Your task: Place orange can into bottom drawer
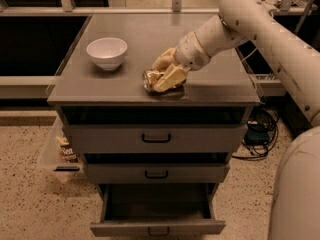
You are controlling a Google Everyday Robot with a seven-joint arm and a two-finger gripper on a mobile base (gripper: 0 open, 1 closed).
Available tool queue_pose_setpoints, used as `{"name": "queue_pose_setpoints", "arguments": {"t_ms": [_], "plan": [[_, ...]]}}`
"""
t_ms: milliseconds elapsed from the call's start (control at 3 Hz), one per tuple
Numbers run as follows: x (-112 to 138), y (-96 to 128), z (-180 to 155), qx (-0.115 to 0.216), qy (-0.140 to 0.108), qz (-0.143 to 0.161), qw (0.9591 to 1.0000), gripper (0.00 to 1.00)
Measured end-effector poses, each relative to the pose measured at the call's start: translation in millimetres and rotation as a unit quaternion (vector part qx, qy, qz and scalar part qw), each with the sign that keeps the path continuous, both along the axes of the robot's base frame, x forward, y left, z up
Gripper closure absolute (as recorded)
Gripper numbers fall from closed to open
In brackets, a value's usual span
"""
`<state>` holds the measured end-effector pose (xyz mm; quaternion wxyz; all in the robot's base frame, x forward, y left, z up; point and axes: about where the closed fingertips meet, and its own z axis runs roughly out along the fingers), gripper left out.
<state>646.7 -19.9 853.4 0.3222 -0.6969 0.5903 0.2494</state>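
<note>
The orange can lies on its side on the grey cabinet top, near the front edge, its silver end facing left. My gripper reaches in from the right and its tan fingers are closed around the can, which still rests on the top. The bottom drawer is pulled open below, dark inside, with a small black bar handle on its front. The two drawers above it are closed.
A white bowl stands on the cabinet top to the left of the can. My white arm spans the right side. Cables and a box lie on the floor at right; a plastic bin at left.
</note>
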Motion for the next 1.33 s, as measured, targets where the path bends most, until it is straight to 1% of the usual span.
{"name": "queue_pose_setpoints", "arguments": {"t_ms": [333,667,1000,1333], "plan": [[0.0,0.0,5.8,0.000,0.000,0.000,1.0000,1.00],[-31.1,-8.8,15.1,0.003,0.008,-0.010,0.9999,1.00],[-79.7,-22.4,35.0,0.011,0.012,-0.045,0.9989,1.00],[-129.7,-27.8,39.0,0.026,0.023,-0.080,0.9962,1.00]]}}
